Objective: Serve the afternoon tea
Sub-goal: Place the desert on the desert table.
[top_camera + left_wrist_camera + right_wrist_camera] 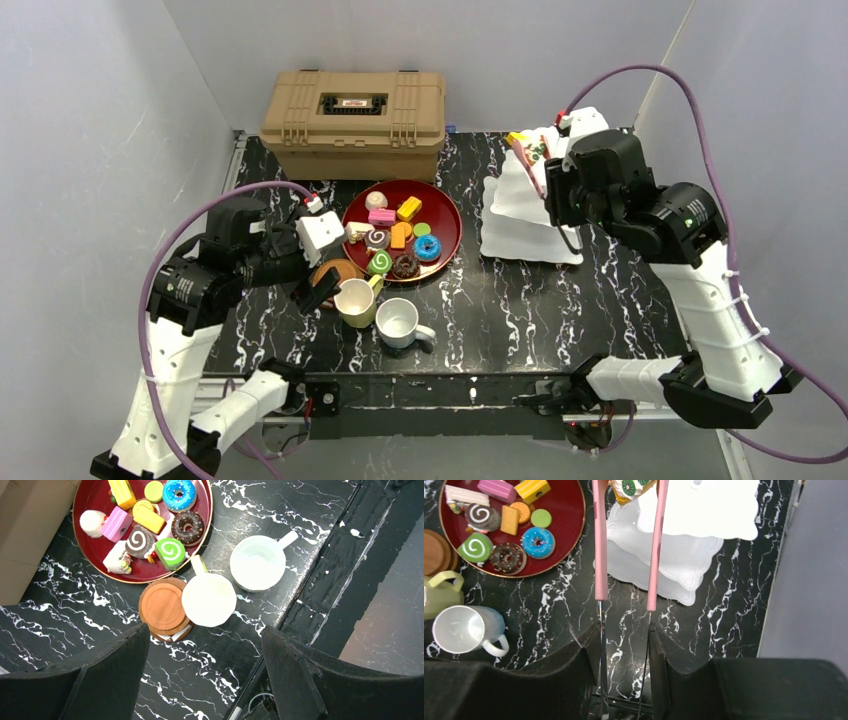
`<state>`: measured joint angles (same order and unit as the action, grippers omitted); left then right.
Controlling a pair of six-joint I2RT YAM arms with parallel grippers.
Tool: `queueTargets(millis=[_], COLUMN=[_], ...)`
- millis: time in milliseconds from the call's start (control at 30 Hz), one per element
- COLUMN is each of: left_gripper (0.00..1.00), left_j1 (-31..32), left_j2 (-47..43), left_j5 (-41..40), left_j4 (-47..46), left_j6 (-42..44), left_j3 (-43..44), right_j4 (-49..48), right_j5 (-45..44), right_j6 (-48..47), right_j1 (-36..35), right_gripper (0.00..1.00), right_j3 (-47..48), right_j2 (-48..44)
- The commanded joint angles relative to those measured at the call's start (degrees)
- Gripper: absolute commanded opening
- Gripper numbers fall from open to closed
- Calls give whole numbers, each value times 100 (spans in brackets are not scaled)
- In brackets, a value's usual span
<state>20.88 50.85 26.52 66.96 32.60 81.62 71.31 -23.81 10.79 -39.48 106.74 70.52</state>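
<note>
Several toy pastries (404, 237) lie on a dark red plate (452, 215); they also show in the left wrist view (150, 520). A stack of brown coasters (162, 607) touches the pale yellow mug (208, 599), and the white mug (257, 562) stands beside it. My left gripper (205, 635) is open and empty, above the table just near of the coasters. My right gripper (624, 635) is shut on pink-tipped metal tongs (599, 540). The tongs pinch a cake slice with a kiwi topping (631, 487) above the white tiered stand (709, 510).
A tan ribbed toolbox (350, 110) stands at the back, behind the plate. The tiered stand (525, 240) fills the right middle. The table's front edge (320, 615) runs close by the white mug. Grey walls enclose left, back and right.
</note>
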Motion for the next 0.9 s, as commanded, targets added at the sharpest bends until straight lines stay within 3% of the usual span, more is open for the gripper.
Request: queueTargets(millis=[0,367,867], left_gripper=[80,80,80], left_j1=[-5,-1,-5], left_j2=[-1,30,-7], left_j5=[133,179,149], left_j4=[152,152,241], left_j6=[45,84,169], left_j3=[94,140,213], right_j4=[85,155,-14], right_j5=[-442,-738,270], right_j6=[47,115,244], right_j1=[11,13,11], right_gripper=[43,45,45], right_j3=[-92,-743,-1719], right_j2=[-144,-376,-759])
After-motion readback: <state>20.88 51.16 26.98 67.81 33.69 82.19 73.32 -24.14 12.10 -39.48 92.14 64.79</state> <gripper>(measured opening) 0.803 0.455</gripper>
